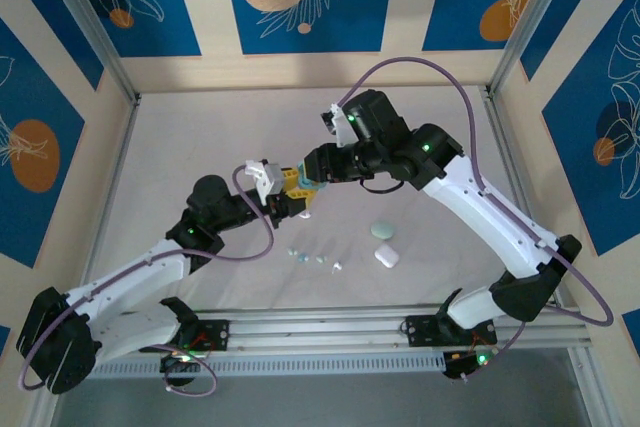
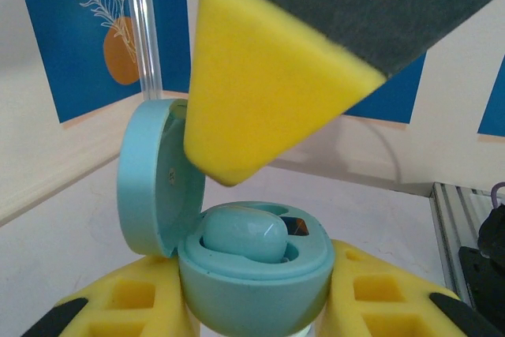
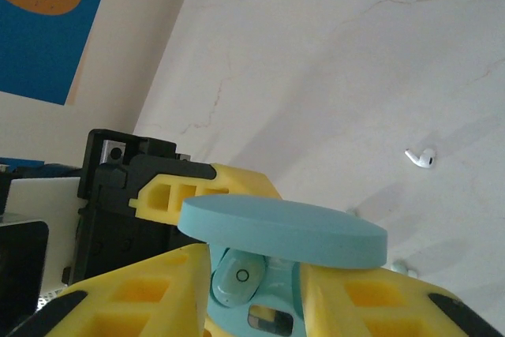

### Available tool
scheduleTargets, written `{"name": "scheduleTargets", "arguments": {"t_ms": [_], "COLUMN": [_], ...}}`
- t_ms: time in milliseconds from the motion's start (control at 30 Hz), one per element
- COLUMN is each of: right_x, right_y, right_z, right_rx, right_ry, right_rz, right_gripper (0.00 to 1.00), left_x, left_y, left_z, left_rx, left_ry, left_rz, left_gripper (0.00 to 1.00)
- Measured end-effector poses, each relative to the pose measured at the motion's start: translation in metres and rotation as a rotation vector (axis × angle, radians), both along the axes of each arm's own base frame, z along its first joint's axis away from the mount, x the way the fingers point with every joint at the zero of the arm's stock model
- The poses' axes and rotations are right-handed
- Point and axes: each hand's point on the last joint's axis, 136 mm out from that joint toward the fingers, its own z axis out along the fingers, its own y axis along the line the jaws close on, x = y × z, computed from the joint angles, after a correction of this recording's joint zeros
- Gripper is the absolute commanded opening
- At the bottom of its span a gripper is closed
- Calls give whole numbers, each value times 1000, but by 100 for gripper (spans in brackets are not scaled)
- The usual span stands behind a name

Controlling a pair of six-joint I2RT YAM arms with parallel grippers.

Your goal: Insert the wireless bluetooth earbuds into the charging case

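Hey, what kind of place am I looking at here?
Probably a robot test booth: a left arm and right arm bolted to a rail, aluminium frame posts, and printed blue wall panels around a table.

**Open pale blue charging case gripped from below, one earbud seated**

The left pincer has its two yellow foam fingers pressed against either side of the pale blue charging case, which sits upright between them. The lid stands open at the case's left. A pale blue earbud lies in the left well. The small glossy window beside it shows dark with an orange glint. From the upper right, the right pincer's finger, yellow foam backed in dark grey, points down with its tip just above the earbud and not touching it. Behind are the pale surface, a clear post, blue patterned wall panels and a metal rail at the right.
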Motion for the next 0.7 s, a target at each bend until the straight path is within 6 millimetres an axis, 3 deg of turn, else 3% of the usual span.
{"name": "scheduleTargets", "arguments": {"t_ms": [300,533,700], "right_x": [-7,-21,-24], "right_y": [8,-11,-25], "right_z": [14,36,40], "right_rx": [80,160,179], "right_ry": [-6,-33,-58], "right_rz": [57,72,49], "right_gripper": [41,42,41], "left_x": [3,6,6], "left_y": [14,21,25], "left_z": [20,27,31], "left_rx": [-51,-74,-88], "left_ry": [-24,-23,-23], "left_rz": [81,122,145], "left_gripper": [31,31,31]}}
